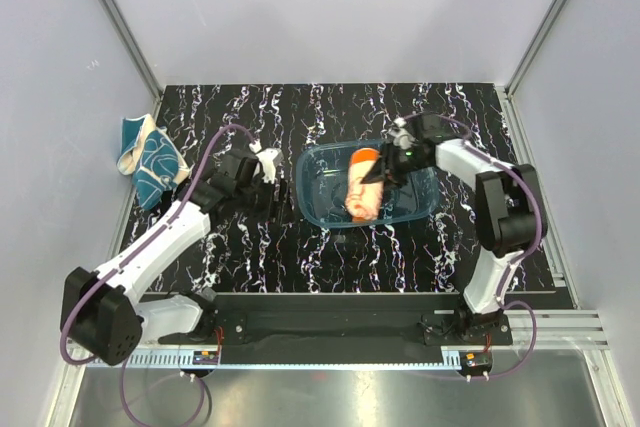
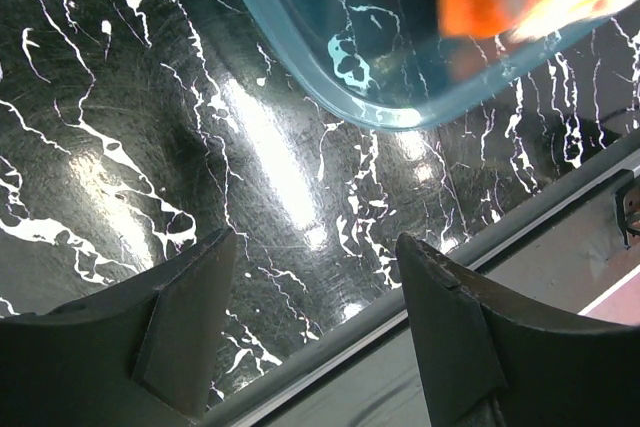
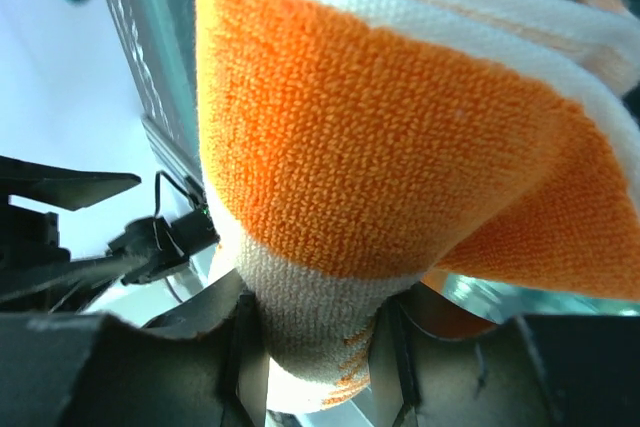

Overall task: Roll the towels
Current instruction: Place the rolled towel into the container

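While closed part-way, pinches the pale end of the rolled orange towel [image 3: 380, 147] between the two fingers of the right gripper [image 3: 318, 347], with cloth bulging out on both sides of the grip. Sets that roll crosswise inside the translucent blue tray [image 1: 312, 209], bright orange end toward the far rim; cannot tell whether resting on the tray floor or raised off it. Places the tray near the middle of the black marble-patterned table [image 1: 400, 257]. Holds nothing in the left gripper [image 2: 312, 257], jaws spread wide, hovering low over bare table just beside the tray's left rim and apart from it. Shows the teal towel [image 1: 150, 159] crumpled and unrolled at the far-left edge of the table by the wall, cream underside partly showing, well apart from both grippers and from the tray.
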`<state>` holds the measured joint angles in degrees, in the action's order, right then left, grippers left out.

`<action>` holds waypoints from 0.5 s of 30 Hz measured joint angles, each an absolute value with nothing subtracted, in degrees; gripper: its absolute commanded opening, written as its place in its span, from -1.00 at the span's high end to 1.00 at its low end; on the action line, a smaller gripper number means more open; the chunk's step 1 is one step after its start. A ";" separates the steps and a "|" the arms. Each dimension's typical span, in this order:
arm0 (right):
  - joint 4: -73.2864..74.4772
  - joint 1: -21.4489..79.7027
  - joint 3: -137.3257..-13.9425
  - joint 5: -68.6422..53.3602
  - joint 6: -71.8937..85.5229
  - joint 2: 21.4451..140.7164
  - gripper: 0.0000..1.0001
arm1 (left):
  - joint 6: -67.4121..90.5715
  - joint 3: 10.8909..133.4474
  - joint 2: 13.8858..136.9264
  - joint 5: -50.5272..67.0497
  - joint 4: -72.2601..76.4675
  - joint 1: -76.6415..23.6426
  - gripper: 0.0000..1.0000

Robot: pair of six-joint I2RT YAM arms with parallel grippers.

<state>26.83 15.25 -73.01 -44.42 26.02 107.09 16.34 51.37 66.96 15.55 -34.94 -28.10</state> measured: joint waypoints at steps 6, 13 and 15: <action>29.06 6.48 -70.00 -45.89 20.08 106.06 0.85 | 16.80 57.12 74.13 15.38 -36.01 -28.01 -0.42; 29.15 7.42 -69.93 -49.74 15.46 107.48 0.83 | 19.42 64.05 84.53 16.40 -32.58 -27.90 -0.48; 28.77 7.53 -69.91 -50.83 14.24 107.48 0.83 | 20.71 64.47 86.98 16.32 -32.38 -27.90 -0.47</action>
<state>28.77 7.53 -69.91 -50.83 14.24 107.48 20.71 64.47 86.98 16.32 -32.38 -27.90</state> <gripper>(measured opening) 0.416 0.734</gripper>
